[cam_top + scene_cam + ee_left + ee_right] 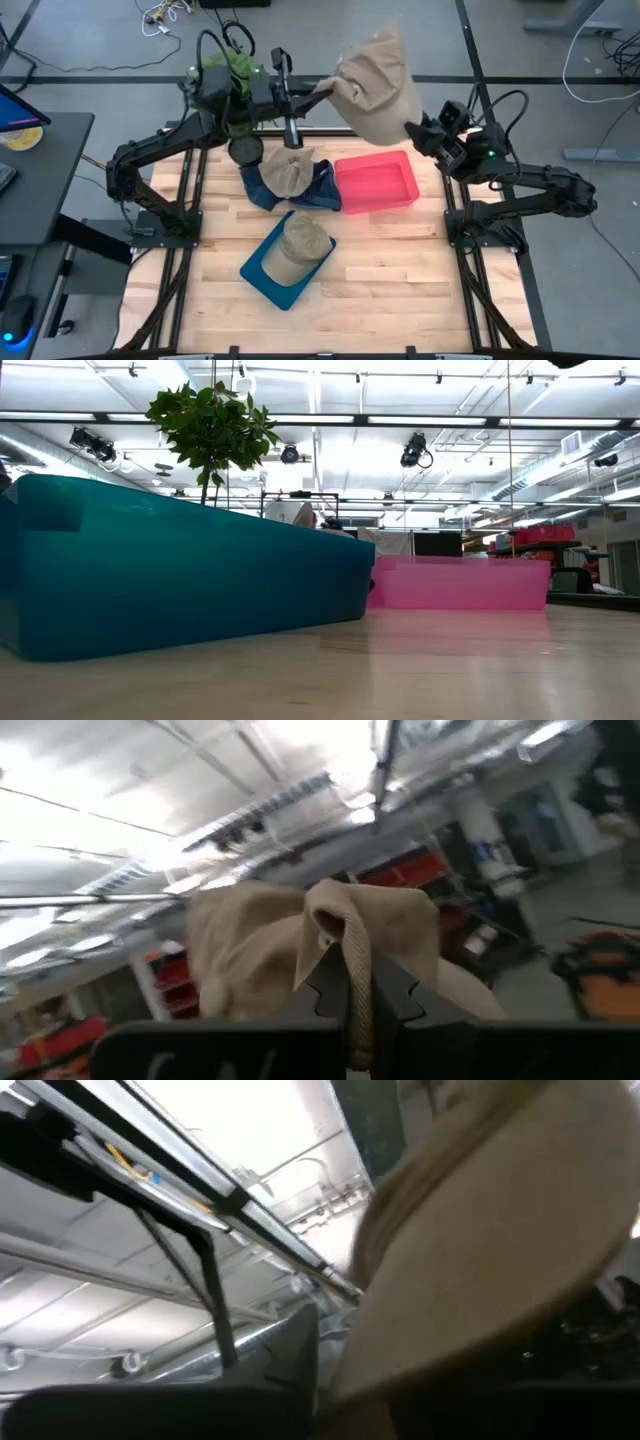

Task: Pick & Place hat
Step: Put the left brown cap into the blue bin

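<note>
A tan hat [375, 85] hangs high above the table's far edge, between both grippers. My left gripper [325, 90] is shut on its left side, and my right gripper [413, 127] is at its lower right side. In the left wrist view the hat [260, 940] bulges beyond the fingers. In the right wrist view its brim [500, 1250] fills the picture's right half. A second tan hat [300, 245] rests in a teal tray [262, 275]. A third [285, 170] lies on blue cloth [322, 190]. In the low view neither gripper shows. My left gripper pinches a folded edge of the hat [355, 975] between its two fingers [325, 995], coming level from the table's left. The hat is lifted clear and spreads away beyond the fingertips. My right gripper is at the hat's brim [350, 1400], at its lower right edge, coming from the table's right, slanting upward. The fingers themselves barely show, so what kind of hold they have, if any, is unclear. The hat is lifted clear.
A pink tray [375, 182] stands on the table right of the blue cloth, below the held hat, and shows also in the low view [460, 582]. The teal tray [180, 570] sits toward the table's near middle. Bare wood lies along the near edge [400, 290].
</note>
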Robot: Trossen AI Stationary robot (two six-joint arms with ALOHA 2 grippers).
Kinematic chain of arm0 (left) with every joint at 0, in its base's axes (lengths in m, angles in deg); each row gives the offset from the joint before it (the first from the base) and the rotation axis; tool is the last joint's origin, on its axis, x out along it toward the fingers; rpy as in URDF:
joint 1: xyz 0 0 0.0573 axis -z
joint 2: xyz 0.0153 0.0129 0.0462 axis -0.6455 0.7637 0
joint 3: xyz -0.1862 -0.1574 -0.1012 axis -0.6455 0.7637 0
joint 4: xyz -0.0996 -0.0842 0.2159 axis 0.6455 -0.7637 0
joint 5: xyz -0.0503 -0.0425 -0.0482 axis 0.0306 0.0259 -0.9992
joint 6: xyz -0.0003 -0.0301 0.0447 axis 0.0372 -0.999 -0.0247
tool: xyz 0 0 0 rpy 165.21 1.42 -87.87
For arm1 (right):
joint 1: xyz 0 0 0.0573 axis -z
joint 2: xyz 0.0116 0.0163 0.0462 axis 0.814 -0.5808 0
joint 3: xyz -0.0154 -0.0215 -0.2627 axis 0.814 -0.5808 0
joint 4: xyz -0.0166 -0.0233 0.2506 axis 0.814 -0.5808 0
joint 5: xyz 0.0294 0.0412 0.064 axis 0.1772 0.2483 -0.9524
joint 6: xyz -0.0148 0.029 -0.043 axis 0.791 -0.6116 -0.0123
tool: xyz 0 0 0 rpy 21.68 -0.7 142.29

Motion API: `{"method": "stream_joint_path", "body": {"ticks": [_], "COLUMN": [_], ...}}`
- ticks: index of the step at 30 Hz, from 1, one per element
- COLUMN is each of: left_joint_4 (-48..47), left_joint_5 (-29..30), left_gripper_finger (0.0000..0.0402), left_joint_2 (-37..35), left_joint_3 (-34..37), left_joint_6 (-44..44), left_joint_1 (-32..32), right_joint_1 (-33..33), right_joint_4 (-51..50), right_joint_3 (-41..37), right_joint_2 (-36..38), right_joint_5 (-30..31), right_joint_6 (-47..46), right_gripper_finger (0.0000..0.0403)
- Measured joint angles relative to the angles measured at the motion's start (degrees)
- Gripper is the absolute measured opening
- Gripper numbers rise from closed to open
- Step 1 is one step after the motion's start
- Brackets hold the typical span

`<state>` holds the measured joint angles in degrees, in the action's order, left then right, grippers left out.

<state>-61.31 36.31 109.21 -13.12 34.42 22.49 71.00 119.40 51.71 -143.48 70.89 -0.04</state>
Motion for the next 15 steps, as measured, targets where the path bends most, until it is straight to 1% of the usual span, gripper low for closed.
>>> {"method": "stream_joint_path", "body": {"ticks": [4, 9, 12, 15], "left_joint_4": [-5.71, -12.54, -14.95, -17.38], "left_joint_5": [-4.22, -7.31, -8.43, -9.82], "left_gripper_finger": [0.0008, 0.0008, 0.0008, 0.0008], "left_joint_2": [-1.58, -3.79, -5.44, -7.25], "left_joint_3": [-0.02, -0.02, -0.02, -0.02], "left_joint_6": [0.87, 2.85, 4.03, 4.43], "left_joint_1": [-0.5, -0.63, -0.62, -0.9], "right_joint_1": [0.47, 2.05, 2.76, 3.53], "right_joint_4": [-2.09, -9.73, -13.87, -17.34], "right_joint_3": [0.0, 0.0, 0.0, 0.0], "right_joint_2": [0.78, 2.22, 2.86, 3.14], "right_joint_5": [-3.73, -7.86, -10.57, -14.18], "right_joint_6": [-2.49, -5.35, -6.05, -7.24], "right_gripper_finger": [0.0197, 0.029, 0.033, 0.0354]}}
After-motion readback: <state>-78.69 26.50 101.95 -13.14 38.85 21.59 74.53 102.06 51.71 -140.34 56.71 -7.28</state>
